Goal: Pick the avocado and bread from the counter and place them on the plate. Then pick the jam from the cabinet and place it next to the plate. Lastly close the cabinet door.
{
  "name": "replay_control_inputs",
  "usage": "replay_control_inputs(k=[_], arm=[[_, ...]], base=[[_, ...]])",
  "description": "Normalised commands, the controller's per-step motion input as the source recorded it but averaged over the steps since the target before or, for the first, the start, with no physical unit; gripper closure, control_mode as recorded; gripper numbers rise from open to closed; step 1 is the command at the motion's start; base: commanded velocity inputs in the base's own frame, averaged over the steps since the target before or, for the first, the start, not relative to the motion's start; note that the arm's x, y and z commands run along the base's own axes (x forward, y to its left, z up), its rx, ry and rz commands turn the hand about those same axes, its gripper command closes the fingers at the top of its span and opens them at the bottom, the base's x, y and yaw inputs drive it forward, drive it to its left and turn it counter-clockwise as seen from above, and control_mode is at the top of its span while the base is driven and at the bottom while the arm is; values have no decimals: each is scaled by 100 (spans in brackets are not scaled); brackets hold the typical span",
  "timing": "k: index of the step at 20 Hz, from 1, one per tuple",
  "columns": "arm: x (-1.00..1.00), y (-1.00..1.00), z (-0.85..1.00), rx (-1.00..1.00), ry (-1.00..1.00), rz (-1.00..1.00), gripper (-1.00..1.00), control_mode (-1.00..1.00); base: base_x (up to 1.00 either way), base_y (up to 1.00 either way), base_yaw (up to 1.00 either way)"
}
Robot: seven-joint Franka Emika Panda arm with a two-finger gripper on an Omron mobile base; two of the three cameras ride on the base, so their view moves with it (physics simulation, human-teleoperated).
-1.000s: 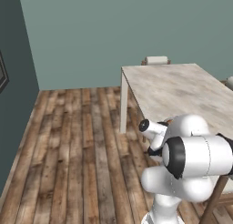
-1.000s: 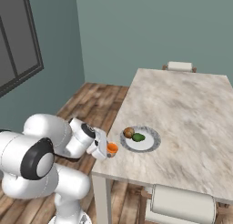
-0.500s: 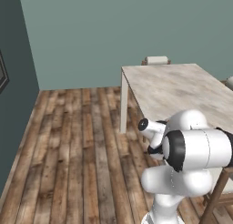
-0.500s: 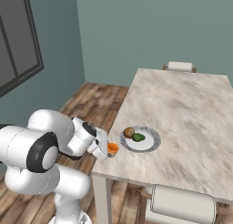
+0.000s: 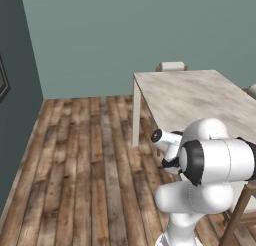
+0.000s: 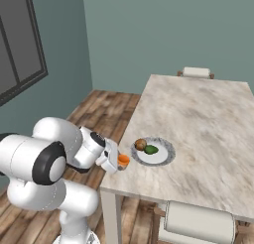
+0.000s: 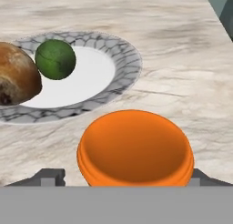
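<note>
White arm is folded low at the near edge of the counter (image 5: 200, 95) in the left base view. Right base view: the gripper (image 6: 117, 162) reaches level to the jam (image 6: 123, 160), just beside the plate (image 6: 163, 156) with bread (image 6: 141, 144) and avocado (image 6: 151, 149). Hand view: jam (image 7: 135, 148) sits between the fingertips; can't tell if they're gripping.
</note>
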Motion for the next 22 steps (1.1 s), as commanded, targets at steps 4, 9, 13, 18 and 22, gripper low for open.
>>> replay_control_inputs(k=[4, 9, 13, 18, 22], arm=[[0, 1, 0, 0, -5, 0, -100, -100], [0, 8, 0, 0, -4, 0, -100, -100], [0, 7, 0, 0, -5, 0, -100, -100], [0, 3, 0, 0, -5, 0, -100, -100], [0, 0, 0, 0, -7, 0, -100, -100]], base=[[0, 0, 0], [0, 0, 0], [0, 0, 0], [0, 0, 0], [0, 0, 0]])
